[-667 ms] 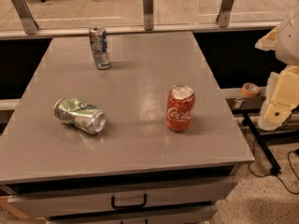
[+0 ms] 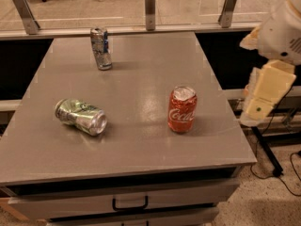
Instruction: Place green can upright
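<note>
The green can (image 2: 81, 117) lies on its side on the left part of the grey table (image 2: 141, 60), its silver end facing front right. It is pale green and silver and looks dented. My gripper (image 2: 263, 95) is the cream block on the white arm (image 2: 284, 29) at the right, off the table's right edge and well above tabletop height. It is far from the green can and holds nothing that I can see.
A red Coca-Cola can (image 2: 182, 109) stands upright right of centre. A crushed silver-and-blue can (image 2: 100, 48) stands at the back left. A glass railing (image 2: 149, 8) runs behind the table. A drawer handle (image 2: 130, 204) shows below the front edge. Cables (image 2: 277, 171) lie on the floor at right.
The arm with my gripper has shifted slightly left and up, toward the table's right edge. The three cans have not moved.
</note>
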`<action>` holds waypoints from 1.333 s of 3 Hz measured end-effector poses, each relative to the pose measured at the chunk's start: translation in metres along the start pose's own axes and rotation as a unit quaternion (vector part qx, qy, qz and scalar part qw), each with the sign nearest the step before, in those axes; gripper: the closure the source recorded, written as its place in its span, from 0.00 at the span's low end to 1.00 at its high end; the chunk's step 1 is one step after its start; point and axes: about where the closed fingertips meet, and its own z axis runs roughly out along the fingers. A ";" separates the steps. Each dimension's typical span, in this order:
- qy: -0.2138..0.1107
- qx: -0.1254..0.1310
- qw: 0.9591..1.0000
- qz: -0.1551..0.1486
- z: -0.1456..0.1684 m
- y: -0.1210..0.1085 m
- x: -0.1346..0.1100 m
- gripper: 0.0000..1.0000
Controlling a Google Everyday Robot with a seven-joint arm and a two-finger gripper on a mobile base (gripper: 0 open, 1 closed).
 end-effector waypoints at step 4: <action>-0.015 -0.038 0.998 0.054 0.049 0.014 -0.153 0.00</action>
